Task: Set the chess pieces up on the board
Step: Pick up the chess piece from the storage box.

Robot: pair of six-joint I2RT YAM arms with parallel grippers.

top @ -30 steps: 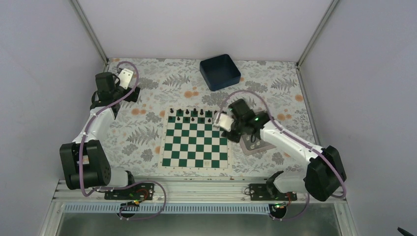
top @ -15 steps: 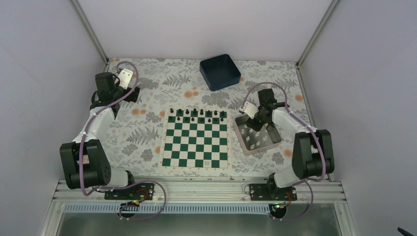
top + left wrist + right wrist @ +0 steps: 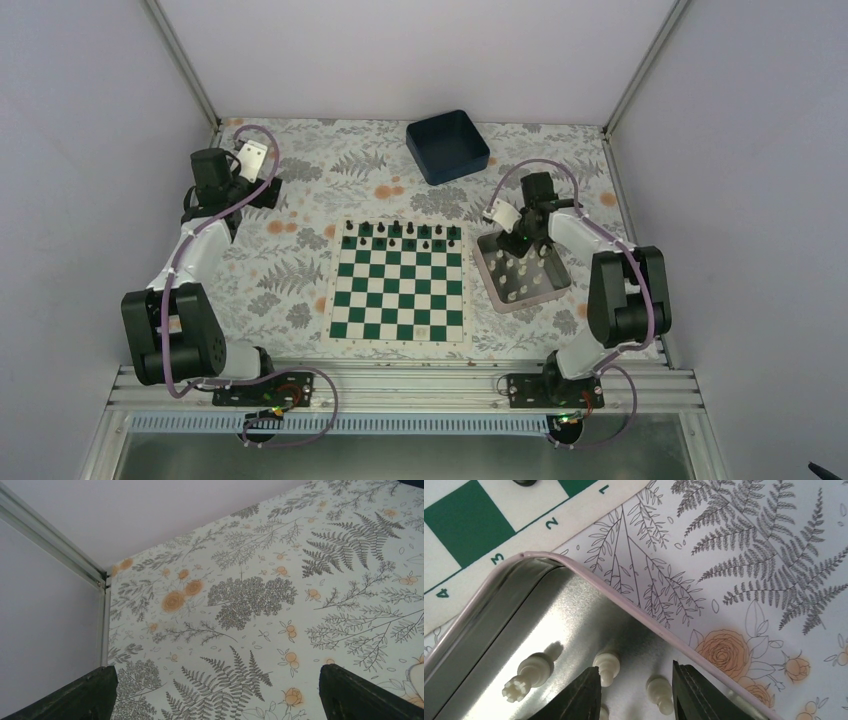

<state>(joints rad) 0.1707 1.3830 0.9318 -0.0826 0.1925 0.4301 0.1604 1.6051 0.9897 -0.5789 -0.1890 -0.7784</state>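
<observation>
The board [image 3: 398,290] lies mid-table, with black pieces [image 3: 400,232] along its far rows and no white ones on it. The white chess pieces [image 3: 517,275] stand in a silver tray [image 3: 500,300] right of the board. My right gripper [image 3: 521,243] is lowered into the tray's far end. In the right wrist view it [image 3: 634,667] is open: one white pawn [image 3: 659,692] stands between the fingers unclasped, another piece [image 3: 606,667] stands beside the left finger, and a crowned piece [image 3: 531,672] stands further left. My left gripper [image 3: 262,185] hovers over the far-left table, open [image 3: 220,692] and empty.
A dark blue bin [image 3: 447,146] sits at the far middle of the flowered tablecloth. The tray's rim [image 3: 624,597] runs close behind my right fingers, and the board's numbered border [image 3: 499,557] lies just beyond the rim. Walls close in the table's left, far and right sides.
My right arm swung from the board's far right corner over to the tray and came down among the white pieces, its jaws narrowing a little. The left arm stayed put.
</observation>
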